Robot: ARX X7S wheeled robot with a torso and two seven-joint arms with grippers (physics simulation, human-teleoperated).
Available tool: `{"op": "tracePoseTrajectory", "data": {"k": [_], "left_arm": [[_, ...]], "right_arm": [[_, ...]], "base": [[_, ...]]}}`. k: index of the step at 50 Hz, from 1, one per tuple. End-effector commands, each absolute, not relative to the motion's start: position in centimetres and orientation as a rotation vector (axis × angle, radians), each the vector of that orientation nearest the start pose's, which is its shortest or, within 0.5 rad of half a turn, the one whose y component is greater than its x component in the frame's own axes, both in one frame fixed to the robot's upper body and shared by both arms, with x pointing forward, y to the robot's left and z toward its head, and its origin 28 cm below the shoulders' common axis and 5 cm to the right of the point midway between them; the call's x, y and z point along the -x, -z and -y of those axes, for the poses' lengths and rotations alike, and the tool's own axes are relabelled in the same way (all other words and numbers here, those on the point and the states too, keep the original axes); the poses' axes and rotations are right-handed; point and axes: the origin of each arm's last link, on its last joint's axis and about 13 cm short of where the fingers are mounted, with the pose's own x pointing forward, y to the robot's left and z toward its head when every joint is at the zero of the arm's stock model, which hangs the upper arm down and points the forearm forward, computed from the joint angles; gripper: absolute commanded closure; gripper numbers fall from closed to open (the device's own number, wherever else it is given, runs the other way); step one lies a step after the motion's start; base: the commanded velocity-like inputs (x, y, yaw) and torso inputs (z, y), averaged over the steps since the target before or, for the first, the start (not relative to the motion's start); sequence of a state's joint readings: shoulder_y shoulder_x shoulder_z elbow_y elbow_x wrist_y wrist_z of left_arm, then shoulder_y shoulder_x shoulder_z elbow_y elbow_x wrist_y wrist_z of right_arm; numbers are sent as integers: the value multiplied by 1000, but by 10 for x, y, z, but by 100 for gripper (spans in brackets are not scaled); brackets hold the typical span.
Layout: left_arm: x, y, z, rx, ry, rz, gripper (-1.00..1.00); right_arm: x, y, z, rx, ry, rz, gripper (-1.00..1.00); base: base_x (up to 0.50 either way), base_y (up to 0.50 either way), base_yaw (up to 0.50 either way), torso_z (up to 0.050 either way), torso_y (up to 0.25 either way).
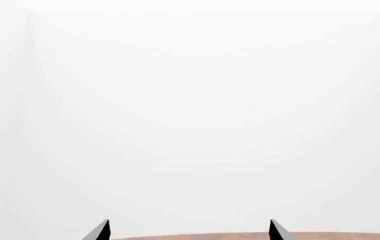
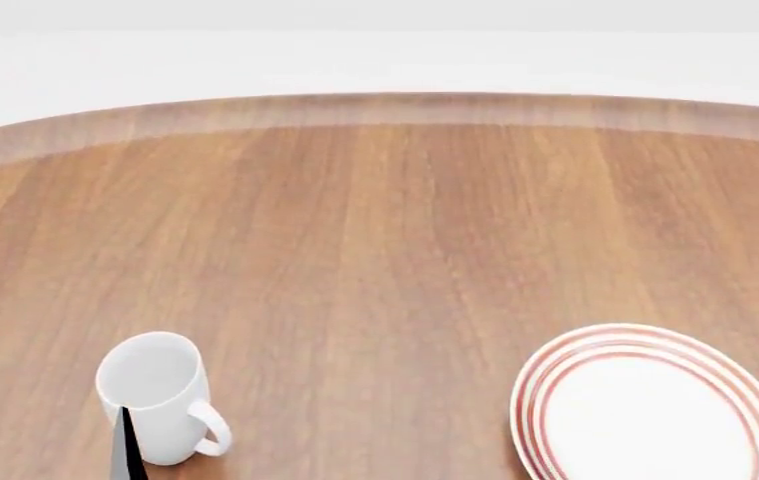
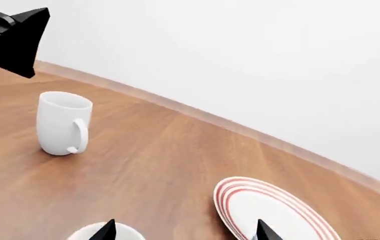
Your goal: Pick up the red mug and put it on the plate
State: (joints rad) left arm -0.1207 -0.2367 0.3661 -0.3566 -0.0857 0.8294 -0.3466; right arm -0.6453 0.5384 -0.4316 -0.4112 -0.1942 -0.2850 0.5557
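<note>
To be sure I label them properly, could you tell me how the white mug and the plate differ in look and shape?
The white mug is plain white all over, while the plate carries red rings around its rim. The mug stands tall and narrow with a loop handle; the plate lies low, flat and much wider. Both are white in the middle, hold nothing, and sit apart on the wooden table.

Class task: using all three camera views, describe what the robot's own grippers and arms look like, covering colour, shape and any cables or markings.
Little of the robot shows. The left gripper appears as two dark, pointed, wedge-shaped fingertips, black with a greyer face. The right gripper shows the same black pointed tips. In the right wrist view, a black, angular, blocky part of the left arm is visible. No cables, markings or labels can be seen.
</note>
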Motion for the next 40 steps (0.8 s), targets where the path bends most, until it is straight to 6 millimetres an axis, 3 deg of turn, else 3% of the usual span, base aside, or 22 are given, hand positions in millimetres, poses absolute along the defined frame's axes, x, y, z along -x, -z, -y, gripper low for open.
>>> {"op": "tracePoseTrajectory", "data": {"k": [1,11,29,40], "left_arm": [[-221,-12,-205,-2,19,540,-100],[-221,-12,-205,-2,21,538,-100],[-221,-12,-205,0,21,542,-100],[-221,-12,-205,0,22,542,-100]], "right_arm": [[-32,-6,103,364,-211,40,-100],[-32,11,108,406,-206,13,-100],[-17,-4,97,378,-255,25,-100],[-17,4,99,336,-247,-3,-100]], "base": [[0,0,0,0,0],[0,0,0,0,0],[0,0,0,0,0],[0,0,0,0,0]]}}
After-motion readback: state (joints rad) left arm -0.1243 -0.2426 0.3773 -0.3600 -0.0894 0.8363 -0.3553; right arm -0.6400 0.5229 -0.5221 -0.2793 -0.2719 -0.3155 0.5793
